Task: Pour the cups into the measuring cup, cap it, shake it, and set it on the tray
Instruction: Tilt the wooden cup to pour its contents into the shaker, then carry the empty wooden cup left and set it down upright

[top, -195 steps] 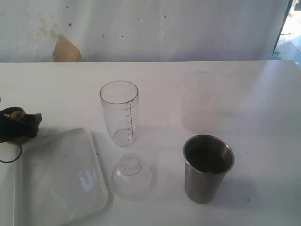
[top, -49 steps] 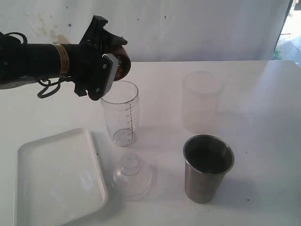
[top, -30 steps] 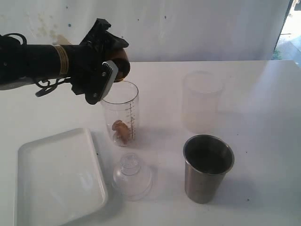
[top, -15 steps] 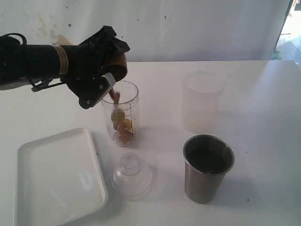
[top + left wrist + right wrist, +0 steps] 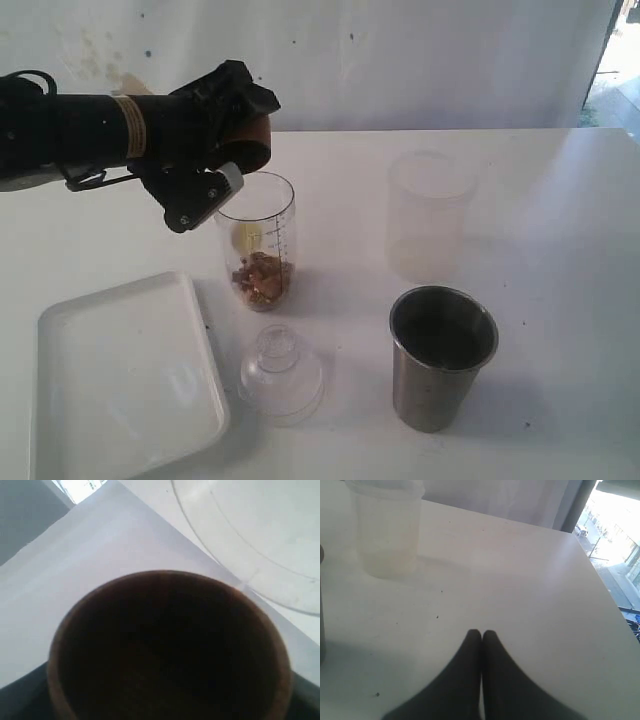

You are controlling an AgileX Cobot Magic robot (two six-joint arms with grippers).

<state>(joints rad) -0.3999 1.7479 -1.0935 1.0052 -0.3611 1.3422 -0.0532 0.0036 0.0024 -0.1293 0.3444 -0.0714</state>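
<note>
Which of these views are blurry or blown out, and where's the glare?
Exterior view: soft, even light, the frosted cup nearly washing into the white table; left wrist view: the wooden cup fills the frame, close and blurred, its inside dark; right wrist view: daylight blown out at the window, the shut right gripper a black silhouette.

Soft, even daylight in exterior view; white bench (image 5: pixel 560 200) close to washed out. Faint, soft-edged shadow on bench beside steel tumbler (image 5: pixel 442 355), weaker one by frosted cup (image 5: pixel 430 215). Overexposed strip at far right edge. In right wrist view, blown-out glare from window (image 5: pixel 620 520); right end effector (image 5: pixel 481 633) reduced to dark, underexposed silhouette. In left wrist view, wooden cup (image 5: pixel 170 645) very close, blurred, interior near black.
</note>
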